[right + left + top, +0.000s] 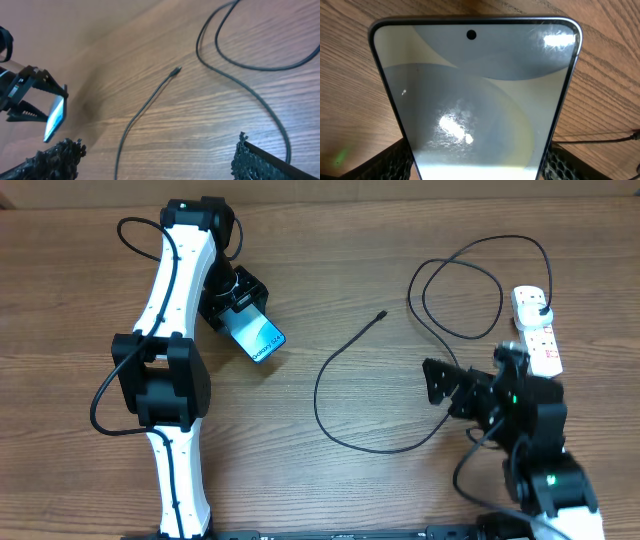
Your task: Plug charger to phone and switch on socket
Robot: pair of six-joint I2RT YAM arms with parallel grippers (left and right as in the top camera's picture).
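My left gripper [237, 308] is shut on the phone [260, 337], holding its blue screen tilted above the table at the upper left. The phone fills the left wrist view [475, 95], with my fingers on both sides of its lower end [477, 172]. The charger is a thin black cable [325, 405]. Its connector tip [383, 313] lies free on the wood right of the phone, and its white plug [541, 306] sits in the white socket strip [540, 340] at the right. My right gripper [441, 382] is open and empty above the cable [135, 120]. The tip [177, 72] lies ahead of the open fingers [155, 165].
The cable makes a wide loop [460, 290] at the back right, near the socket. The left arm's white links [170, 330] cover the left side of the table. The right wrist view shows the phone [55, 117] in the left gripper at its left edge.
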